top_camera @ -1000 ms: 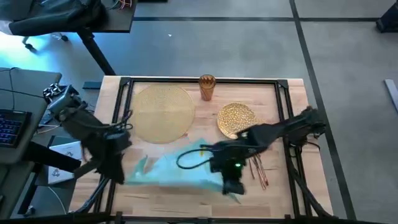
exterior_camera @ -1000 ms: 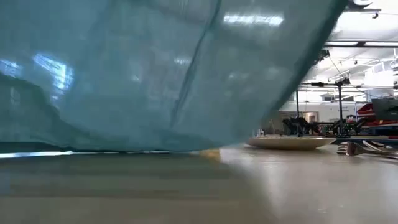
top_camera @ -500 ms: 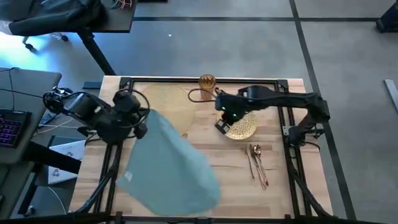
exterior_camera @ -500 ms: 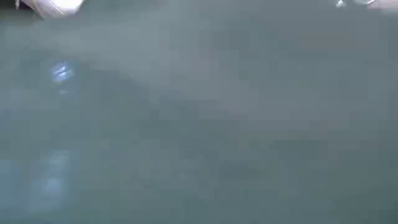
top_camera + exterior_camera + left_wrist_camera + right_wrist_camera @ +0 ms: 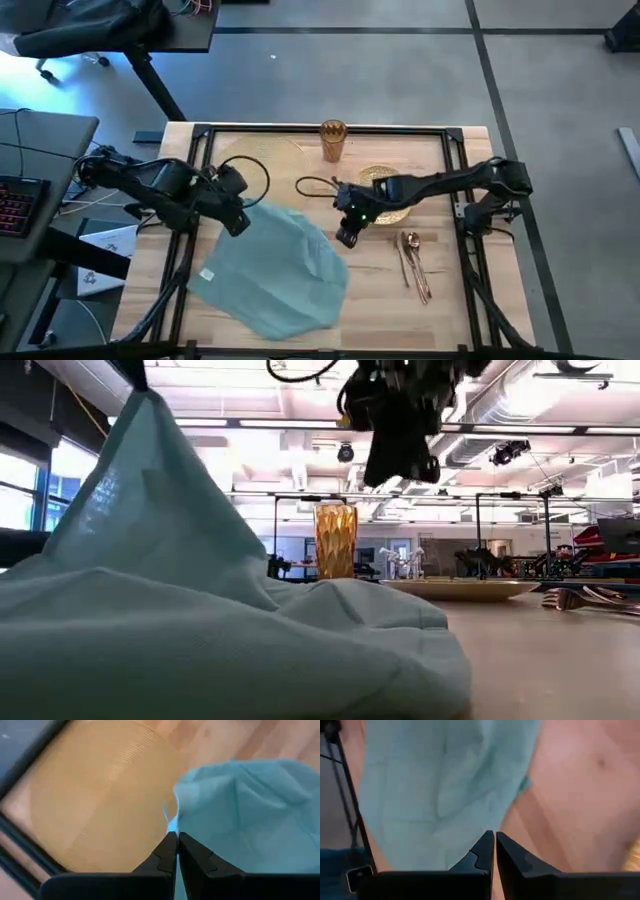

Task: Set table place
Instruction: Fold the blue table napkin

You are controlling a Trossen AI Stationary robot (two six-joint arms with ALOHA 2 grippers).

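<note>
Two dark arms are stretched over the table (image 5: pixel 460 300), each reaching in from its own side toward the middle. The left arm is extended low from the left edge, and the left gripper (image 5: pixel 238 222) is placed at the upper corner of the napkin (image 5: pixel 275 270), near the edge of the placemat (image 5: pixel 262 152). In the left wrist view its fingers (image 5: pixel 162 860) are pressed together with a peak of the teal cloth pinched between them, so that corner is lifted while the rest of the napkin is spread in loose folds on the wood toward the front edge. In the low view the raised corner is seen as a tall point with the cloth sloping down from it. The right arm is bent at the elbow by the right rail and laid across the plate (image 5: pixel 388 190), and the right gripper (image 5: pixel 346 236) is held above bare wood just beside the napkin's right edge. Its fingers (image 5: pixel 482 852) are seen closed against each other with nothing between them. The cup (image 5: pixel 333 140) is stood upright at the back of the table, and the fork, spoon and knife (image 5: pixel 412 265) are laid together to the right of the napkin, in front of the plate.
</note>
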